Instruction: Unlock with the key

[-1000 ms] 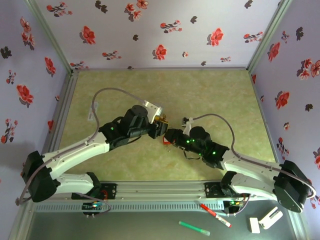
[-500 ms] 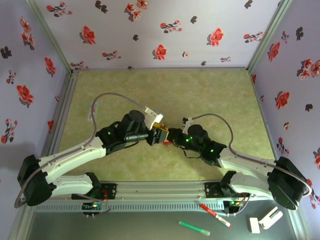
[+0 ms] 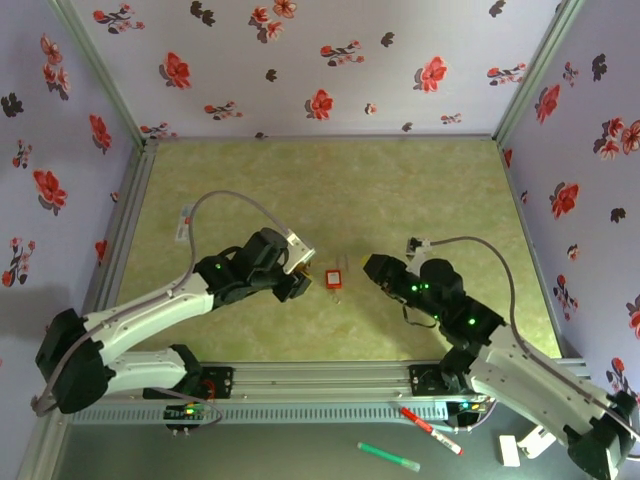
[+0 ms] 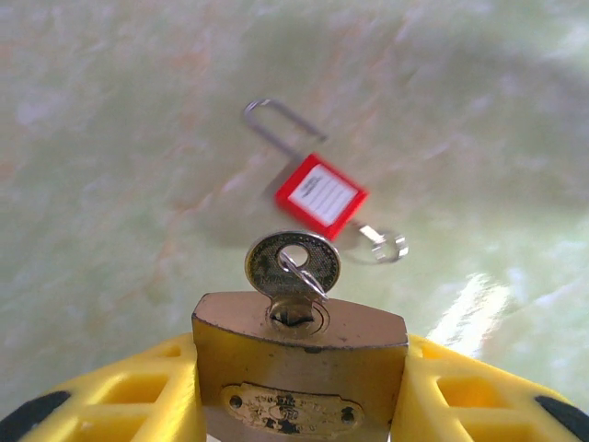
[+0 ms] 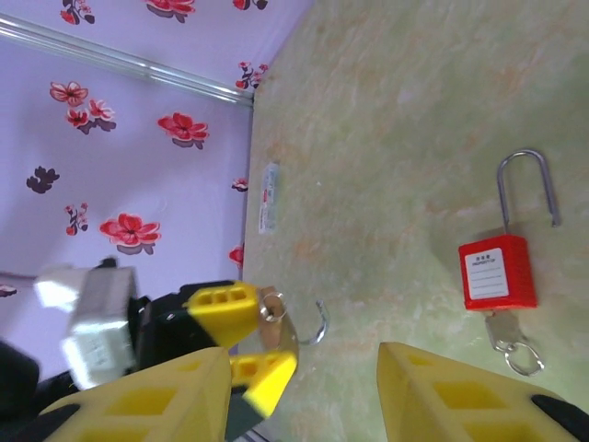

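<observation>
Your left jaws clench the brass padlock (image 4: 299, 368), key (image 4: 293, 265) seated in it; right jaws hang released, empty. Shackle (image 5: 318, 324) looks sprung, though blurred: unlocking seems done.

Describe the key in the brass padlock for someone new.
Above the green table, the yellow-fingered left gripper clamps a brass padlock. The key sticks out of that lock's keyhole, round-headed; the other key lies flat on the table in the red padlock.

Key (image 4: 293, 264) in padlock (image 4: 299, 364) in left gripper (image 4: 299, 401); second padlock (image 4: 319, 195) on table (image 4: 110, 138) beyond.
</observation>
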### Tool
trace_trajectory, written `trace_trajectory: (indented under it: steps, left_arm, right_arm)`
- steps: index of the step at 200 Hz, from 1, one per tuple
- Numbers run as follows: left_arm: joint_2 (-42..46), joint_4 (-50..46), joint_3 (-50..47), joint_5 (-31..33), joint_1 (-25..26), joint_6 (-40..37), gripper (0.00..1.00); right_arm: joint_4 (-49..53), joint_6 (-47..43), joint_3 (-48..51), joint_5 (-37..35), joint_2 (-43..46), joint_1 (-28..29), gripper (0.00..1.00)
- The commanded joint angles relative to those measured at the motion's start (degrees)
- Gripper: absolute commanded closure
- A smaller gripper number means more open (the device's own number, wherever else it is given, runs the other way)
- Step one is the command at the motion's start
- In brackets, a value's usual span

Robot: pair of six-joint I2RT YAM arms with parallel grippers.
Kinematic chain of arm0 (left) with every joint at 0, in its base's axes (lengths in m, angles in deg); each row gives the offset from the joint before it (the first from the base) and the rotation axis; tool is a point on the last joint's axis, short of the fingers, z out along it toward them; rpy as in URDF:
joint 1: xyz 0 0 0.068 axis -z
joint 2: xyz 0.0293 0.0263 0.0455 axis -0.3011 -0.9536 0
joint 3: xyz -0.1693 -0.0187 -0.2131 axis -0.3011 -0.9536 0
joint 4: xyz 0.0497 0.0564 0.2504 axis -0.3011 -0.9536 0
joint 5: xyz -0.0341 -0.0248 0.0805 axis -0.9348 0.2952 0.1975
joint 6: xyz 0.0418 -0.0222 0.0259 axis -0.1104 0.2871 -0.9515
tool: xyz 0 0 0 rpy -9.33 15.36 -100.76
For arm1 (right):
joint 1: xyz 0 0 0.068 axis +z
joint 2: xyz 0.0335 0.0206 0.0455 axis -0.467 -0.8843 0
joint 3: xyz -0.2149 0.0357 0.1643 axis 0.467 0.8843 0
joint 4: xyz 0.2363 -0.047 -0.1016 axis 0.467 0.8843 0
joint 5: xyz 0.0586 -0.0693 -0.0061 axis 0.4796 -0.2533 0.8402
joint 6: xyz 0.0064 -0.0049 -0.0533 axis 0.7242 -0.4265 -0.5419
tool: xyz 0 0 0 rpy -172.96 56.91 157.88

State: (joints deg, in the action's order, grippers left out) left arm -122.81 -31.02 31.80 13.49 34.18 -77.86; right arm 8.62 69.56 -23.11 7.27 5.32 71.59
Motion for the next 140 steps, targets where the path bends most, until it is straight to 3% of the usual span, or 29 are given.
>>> trace_trajectory:
  steps: [1, 56, 97, 132, 140]
  left_arm:
    - [-3.51, 1.65, 0.69, 6.21, -0.59, -6.27, 1.00]
    - [-14.75, 7.19, 2.43, 6.05, 0.70, -17.44, 1.00]
    - [-13.63, 5.58, -3.01, 1.40, 4.52, -25.58, 1.00]
    - [-13.68, 1.14, -3.57, 0.37, 8.13, -27.14, 1.00]
    - [-14.37, -0.02, -3.20, 0.10, 8.30, -27.48, 0.95]
  right_arm:
    - [6.56, -1.24, 1.31, -1.37, 3.21, -0.33, 0.54]
    - [7.26, -0.42, 2.42, -0.82, 6.36, -0.33, 0.54]
    - [10.71, -1.78, 2.22, -1.60, 9.20, -0.41, 0.52]
    - [9.40, -1.22, 3.33, -1.22, 9.97, -0.77, 0.49]
    - [9.15, -1.31, 3.24, -1.04, 9.80, -0.77, 0.48]
